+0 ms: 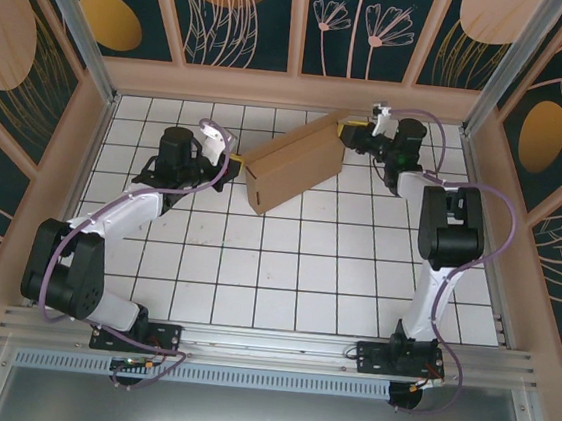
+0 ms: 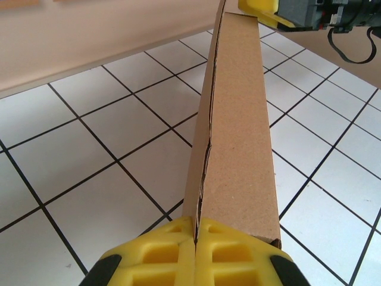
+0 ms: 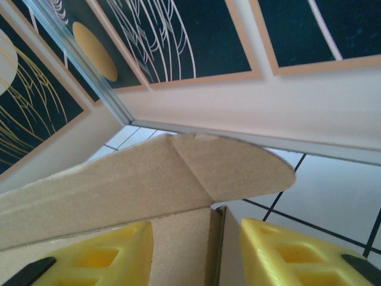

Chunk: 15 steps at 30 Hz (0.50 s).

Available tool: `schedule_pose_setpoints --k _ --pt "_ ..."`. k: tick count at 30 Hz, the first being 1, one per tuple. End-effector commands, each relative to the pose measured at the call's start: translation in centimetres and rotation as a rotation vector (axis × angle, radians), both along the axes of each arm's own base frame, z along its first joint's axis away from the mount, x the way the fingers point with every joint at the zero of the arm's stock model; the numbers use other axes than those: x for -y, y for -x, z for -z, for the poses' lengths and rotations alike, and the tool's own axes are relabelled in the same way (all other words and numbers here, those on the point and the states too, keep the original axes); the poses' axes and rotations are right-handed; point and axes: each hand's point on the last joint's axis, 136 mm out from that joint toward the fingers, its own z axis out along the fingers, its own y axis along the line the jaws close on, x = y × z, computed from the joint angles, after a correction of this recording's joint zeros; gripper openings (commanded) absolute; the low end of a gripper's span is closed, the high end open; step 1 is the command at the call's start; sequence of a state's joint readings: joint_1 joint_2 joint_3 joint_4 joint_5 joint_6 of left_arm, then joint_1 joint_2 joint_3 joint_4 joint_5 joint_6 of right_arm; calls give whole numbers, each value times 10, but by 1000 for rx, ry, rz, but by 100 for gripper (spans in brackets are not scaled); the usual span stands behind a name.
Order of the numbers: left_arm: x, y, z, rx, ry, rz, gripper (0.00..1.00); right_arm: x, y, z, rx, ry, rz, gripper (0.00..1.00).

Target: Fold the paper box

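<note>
The left claw (image 2: 195, 253) clamps the paper box (image 1: 296, 162) at nine o'clock; the right claw (image 3: 196, 250), part-open astride its two-o'clock flap (image 3: 238, 167), should close squarely.

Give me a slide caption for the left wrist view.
Left pincer shut on the near edge of the paper box, right pincer at the far end.

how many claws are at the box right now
2: left claw pinches one end of the box; right claw straddles the other end, jaws apart.
</note>
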<state>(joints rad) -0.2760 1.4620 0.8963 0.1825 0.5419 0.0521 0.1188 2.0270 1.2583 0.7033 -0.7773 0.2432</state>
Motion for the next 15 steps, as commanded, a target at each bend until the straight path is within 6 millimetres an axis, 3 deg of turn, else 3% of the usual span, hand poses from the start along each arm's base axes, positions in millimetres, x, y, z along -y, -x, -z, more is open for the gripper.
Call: schedule_pose_setpoints --k 1,4,15 --pt "5 -3 -8 9 27 17 0 -13 7 16 -50 2 -37 38" --pt "5 -4 -8 3 44 9 0 -12 16 25 -85 -16 -31 32" --pt "10 -10 -23 -28 156 -113 0 -16 66 11 -109 -120 18 16"
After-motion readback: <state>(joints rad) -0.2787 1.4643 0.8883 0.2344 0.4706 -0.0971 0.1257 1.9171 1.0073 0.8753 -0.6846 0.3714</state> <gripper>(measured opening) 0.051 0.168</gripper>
